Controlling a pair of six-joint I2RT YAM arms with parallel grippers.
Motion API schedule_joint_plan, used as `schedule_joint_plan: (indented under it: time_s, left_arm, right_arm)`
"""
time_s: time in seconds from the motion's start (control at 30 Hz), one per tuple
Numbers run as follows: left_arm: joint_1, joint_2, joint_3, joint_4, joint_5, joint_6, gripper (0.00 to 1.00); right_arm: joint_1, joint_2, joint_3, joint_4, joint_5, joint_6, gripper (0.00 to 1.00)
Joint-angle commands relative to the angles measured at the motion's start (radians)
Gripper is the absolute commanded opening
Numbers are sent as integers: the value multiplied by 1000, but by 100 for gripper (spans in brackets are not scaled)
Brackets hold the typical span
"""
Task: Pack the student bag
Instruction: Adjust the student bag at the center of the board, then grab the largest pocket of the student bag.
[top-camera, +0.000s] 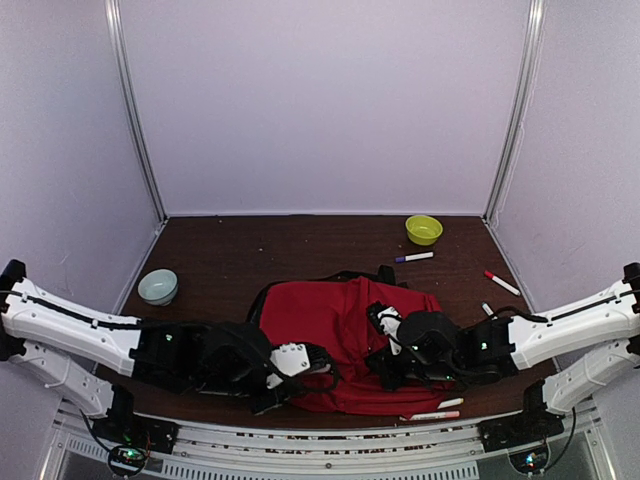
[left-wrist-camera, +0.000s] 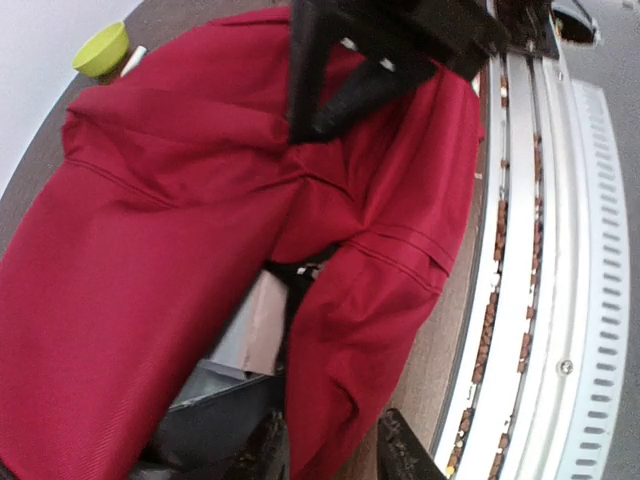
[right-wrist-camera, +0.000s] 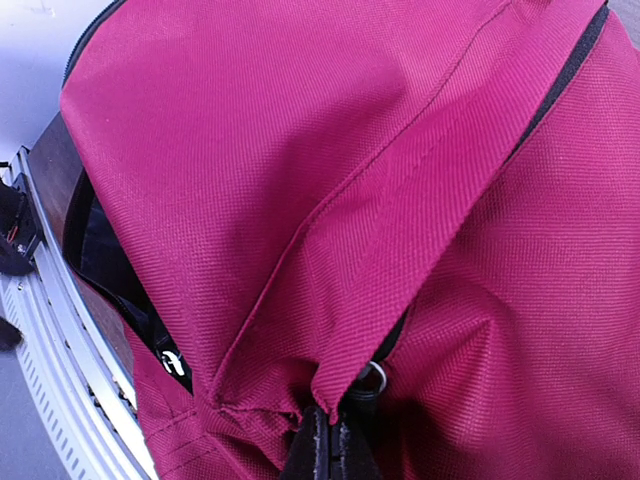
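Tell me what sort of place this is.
Probably a robot test booth: plain white walls enclose a brown table, with two arms on a metal rail at a red backpack.

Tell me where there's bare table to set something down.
Bare table lies behind the student bag, between the pale bowl and the green bowl. Crowded: the near edge, filled by the bag, and the right side, around the red marker and purple marker.

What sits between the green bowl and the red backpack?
One white marker with a purple cap lies between the green bowl and the student bag. Nothing else sits in that stretch. The top external view shows it.
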Motion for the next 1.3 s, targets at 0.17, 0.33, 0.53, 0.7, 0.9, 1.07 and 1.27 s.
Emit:
schedule_joint_plan:
  time_s: [0.17, 0.33, 0.53, 0.7, 0.9, 1.07, 1.27]
  left_arm:
    - [210, -67, -9, 41, 186, -35, 31]
    - [266, 140, 97, -6, 320, 1, 21]
    - [268, 208, 130, 42, 490, 36, 29]
    - [268, 164, 77, 82, 589, 57, 40]
    - [247, 180, 59, 63, 552, 71, 44]
    - [224, 240, 71, 86, 484, 75, 45]
    - [221, 253, 65, 185, 541, 60, 40]
  right_arm:
    - [1, 5, 24, -12, 36, -15, 0]
    - [1, 13, 31, -11, 27, -16, 0]
    - [1, -2, 16, -14, 40, -12, 0]
    - [1, 0, 16, -12, 42, -17, 0]
    - [0, 16, 28, -12, 37, -23, 0]
    - [0, 23, 37, -15, 36, -26, 0]
    - [0, 20, 39, -25, 40, -26, 0]
